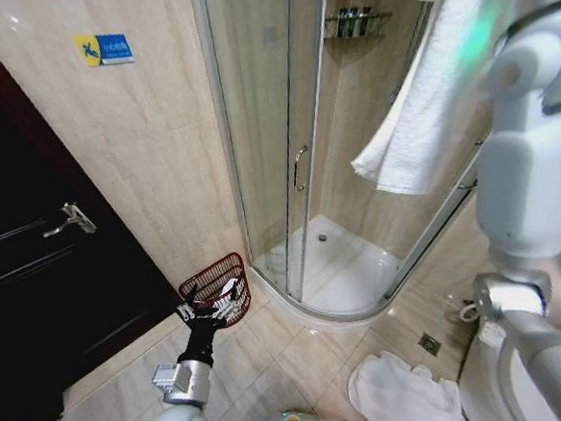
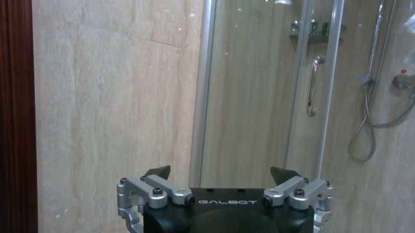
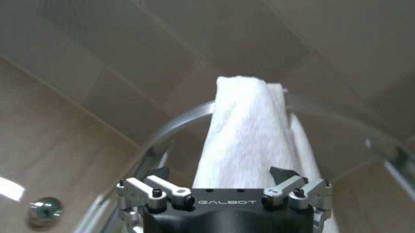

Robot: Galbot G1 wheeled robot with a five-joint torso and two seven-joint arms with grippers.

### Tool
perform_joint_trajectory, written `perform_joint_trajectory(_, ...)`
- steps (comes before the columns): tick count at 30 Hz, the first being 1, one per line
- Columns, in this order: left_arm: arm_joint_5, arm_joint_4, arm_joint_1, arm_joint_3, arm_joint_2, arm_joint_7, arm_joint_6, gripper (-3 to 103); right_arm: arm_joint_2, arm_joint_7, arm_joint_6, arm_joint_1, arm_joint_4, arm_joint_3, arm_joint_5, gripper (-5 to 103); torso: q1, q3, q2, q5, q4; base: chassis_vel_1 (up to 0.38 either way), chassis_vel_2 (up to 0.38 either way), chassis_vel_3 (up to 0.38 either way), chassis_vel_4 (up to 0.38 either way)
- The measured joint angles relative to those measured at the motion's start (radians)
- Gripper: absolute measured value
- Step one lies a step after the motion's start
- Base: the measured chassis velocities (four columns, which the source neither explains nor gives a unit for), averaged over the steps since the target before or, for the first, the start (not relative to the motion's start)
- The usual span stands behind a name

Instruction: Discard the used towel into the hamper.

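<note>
The white towel [image 1: 426, 94] hangs from the curved rail on top of the shower enclosure, at the upper right of the head view. In the right wrist view the towel [image 3: 250, 136] drapes over that rail straight ahead of my right gripper [image 3: 222, 172], which is open with its fingertips on either side of the cloth's lower part. The hamper [image 1: 218, 277], a dark red ribbed basket, stands on the floor against the wall beside the shower. My left gripper [image 1: 210, 307] hovers well above the height of its rim, and the left wrist view shows this gripper [image 2: 222, 172] open and holding nothing, facing the wall.
A glass shower door [image 1: 284, 123] with a handle stands open at the white shower tray [image 1: 342, 264]. A dark door [image 1: 45, 285] with a lever handle is to the left. A white bath mat [image 1: 399, 395] lies on the tiled floor near a floor drain [image 1: 429, 343].
</note>
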Motion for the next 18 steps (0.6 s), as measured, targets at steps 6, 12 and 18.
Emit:
perform_joint_trajectory(6,0.000,0.000,0.000,0.000,0.000,0.000,0.000,100,-0.008,0.042,-0.052,0.115,-0.069,-0.053,-0.027,100,0.000,0.000,0.000,-0.0004,0.0002,0.000,0.000,0.000,0.000)
perform_joint_trajectory(12,0.000,0.000,0.000,0.000,0.000,0.000,0.000,100,-0.003,0.084,-0.128,0.168,-0.113,-0.072,-0.030,100,0.000,0.000,0.000,-0.0001,0.0003,0.000,0.000,0.000,0.000)
perform_joint_trajectory(18,0.000,0.000,0.000,0.000,0.000,0.000,0.000,100,0.017,0.085,-0.164,0.217,-0.170,-0.079,-0.035,100,0.000,0.000,0.000,-0.0002,0.0002,0.000,0.000,0.000,0.000)
